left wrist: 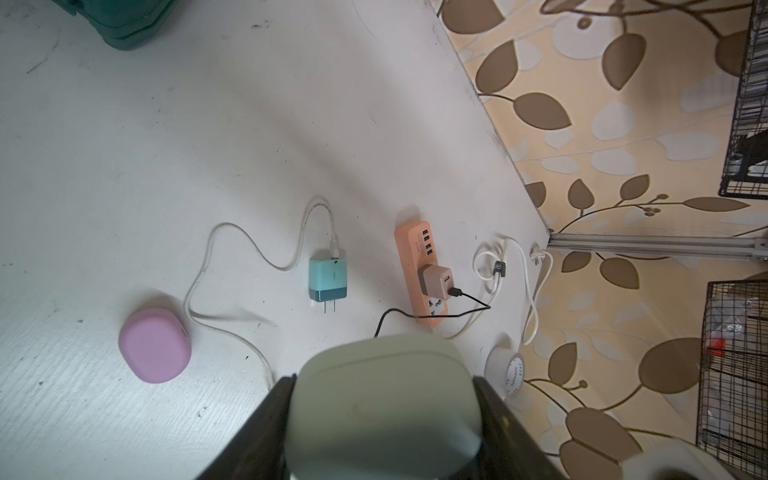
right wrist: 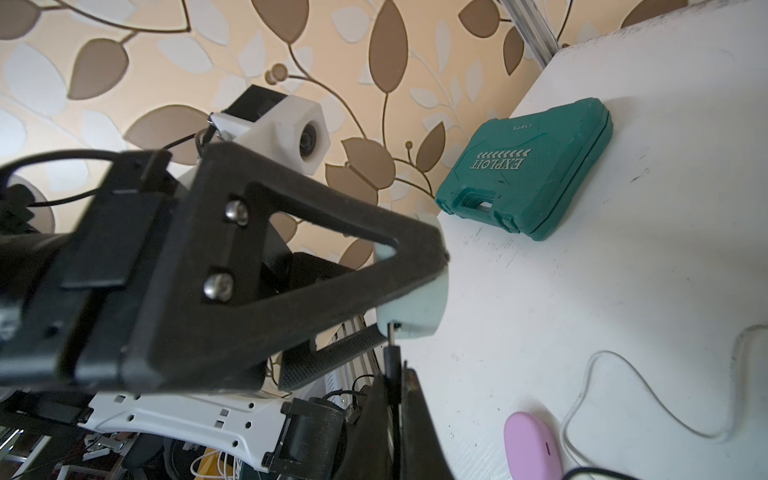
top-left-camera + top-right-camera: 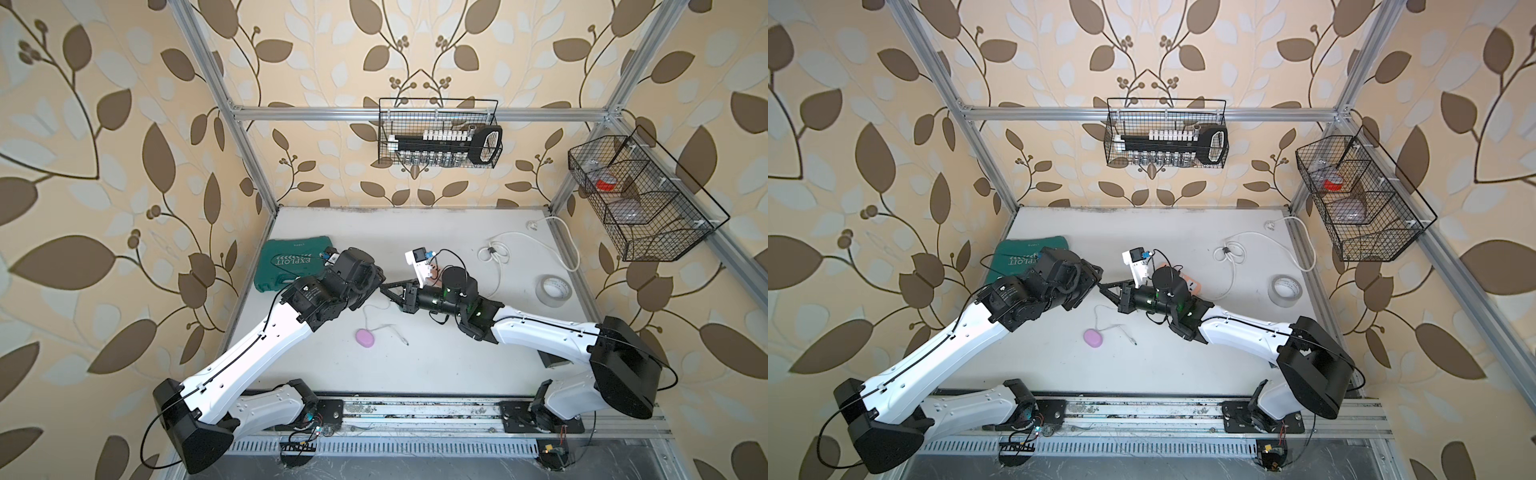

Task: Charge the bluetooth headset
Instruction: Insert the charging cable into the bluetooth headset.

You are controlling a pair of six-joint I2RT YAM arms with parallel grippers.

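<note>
- The left gripper (image 1: 384,386) clamps the pale green earbud case (image 2: 415,307) above the table; the right gripper (image 2: 397,388), closed, pinches a black plug (image 2: 391,353) touching it.
- Two cases in all: the pink case (image 3: 365,337) lies at 6 o'clock.
- Two baskets: back basket (image 3: 436,99), 12 o'clock, holds vials (image 3: 440,135) and a black tool (image 3: 486,145); side basket (image 3: 665,245), 2 o'clock, a red item (image 3: 606,183).
</note>
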